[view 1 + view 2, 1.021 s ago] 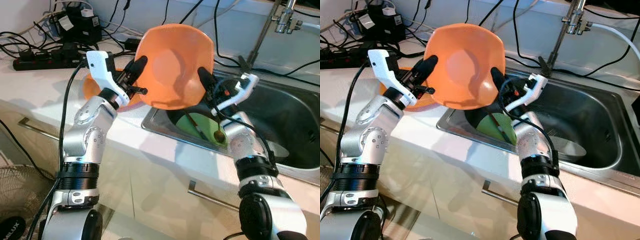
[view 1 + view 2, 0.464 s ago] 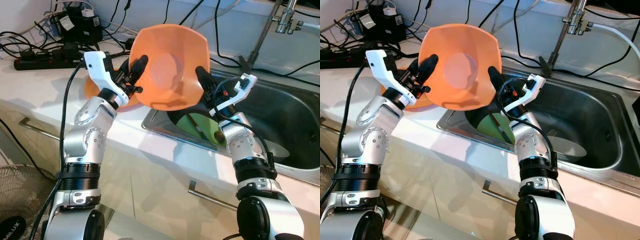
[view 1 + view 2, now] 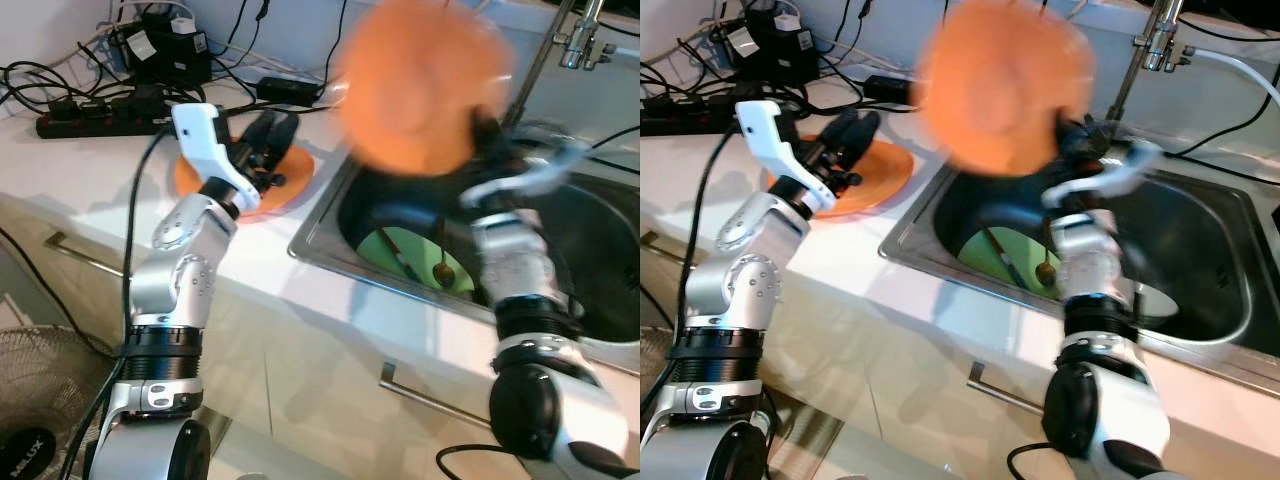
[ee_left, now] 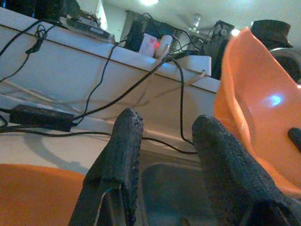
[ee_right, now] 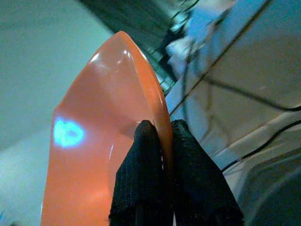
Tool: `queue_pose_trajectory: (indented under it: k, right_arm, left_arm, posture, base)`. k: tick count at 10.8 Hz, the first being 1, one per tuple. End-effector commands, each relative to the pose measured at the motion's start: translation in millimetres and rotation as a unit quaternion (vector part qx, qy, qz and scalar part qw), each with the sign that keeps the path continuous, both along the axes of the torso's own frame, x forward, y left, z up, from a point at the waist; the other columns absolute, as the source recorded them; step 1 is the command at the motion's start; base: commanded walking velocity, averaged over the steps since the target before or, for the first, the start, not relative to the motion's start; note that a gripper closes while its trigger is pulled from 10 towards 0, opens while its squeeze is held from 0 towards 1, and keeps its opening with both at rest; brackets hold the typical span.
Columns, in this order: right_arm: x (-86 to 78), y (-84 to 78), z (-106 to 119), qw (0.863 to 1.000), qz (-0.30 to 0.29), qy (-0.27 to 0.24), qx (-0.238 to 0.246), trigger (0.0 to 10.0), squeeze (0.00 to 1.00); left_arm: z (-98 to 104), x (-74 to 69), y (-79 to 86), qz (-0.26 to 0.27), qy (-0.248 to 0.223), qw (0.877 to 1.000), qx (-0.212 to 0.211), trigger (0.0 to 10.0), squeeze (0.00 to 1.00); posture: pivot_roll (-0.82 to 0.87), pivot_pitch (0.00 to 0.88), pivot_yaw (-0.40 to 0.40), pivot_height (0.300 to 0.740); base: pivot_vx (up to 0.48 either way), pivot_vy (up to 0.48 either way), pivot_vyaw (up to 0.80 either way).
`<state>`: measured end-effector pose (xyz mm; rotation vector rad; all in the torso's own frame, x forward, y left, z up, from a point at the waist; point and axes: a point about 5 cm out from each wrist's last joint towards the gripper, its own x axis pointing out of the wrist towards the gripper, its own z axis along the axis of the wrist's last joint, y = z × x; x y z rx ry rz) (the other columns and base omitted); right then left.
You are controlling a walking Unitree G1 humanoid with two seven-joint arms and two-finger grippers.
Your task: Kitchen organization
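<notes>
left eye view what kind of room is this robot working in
Most likely a home kitchen: a steel sink set into a pale countertop, a tap above it, drawer handles below, and the right gripper holding an orange plate over the basin.

At the upper left of the frame you have a black power strip (image 3: 95,122) lying on the white surface (image 3: 70,175), with a dark adapter box (image 3: 160,55) behind it and black cables (image 3: 30,80) looping around both. At the upper right, a chrome faucet (image 3: 580,30) stands behind the basin. Below the surface edge, two metal drawer handles (image 3: 75,258) run along the pale cabinet fronts. A fan grille (image 3: 40,385) sits on the floor at the lower left.
</notes>
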<state>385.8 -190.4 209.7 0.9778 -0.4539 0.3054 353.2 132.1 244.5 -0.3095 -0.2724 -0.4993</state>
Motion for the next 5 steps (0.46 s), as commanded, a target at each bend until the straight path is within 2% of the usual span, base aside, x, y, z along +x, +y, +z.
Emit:
queue_pose_trajectory:
  k: [1,4,5]
  right_arm:
    - [2.0,-5.6,8,1.0,-0.018,-0.005,0.004,0.0,0.0]
    - [4.5,-14.4,-9,0.991,-0.088,0.069,-0.073,0.0,0.0]
    - [4.2,-20.1,-24,0.977,-0.122,0.126,-0.122,10.0,0.0]
  left_arm:
    - [-1,0.7,-1.7,0.003,0.002,1.0,0.004,10.0,0.0]
    - [-3,-2.2,-9.2,-0.008,0.01,1.0,0.025,10.0,0.0]
    - [-19,-6.4,-17.4,-0.02,0.05,0.996,0.067,10.0,0.0]
  posture:
    - [0.25,0.006,-0.041,0.74]
    - [0.25,0.012,-0.04,0.74]
    - [0.26,0.014,-0.039,0.74]
  base:
    - [0.0,0.0,0.0]
    - [0.0,0.0,0.0]
    - [0.0,0.0,0.0]
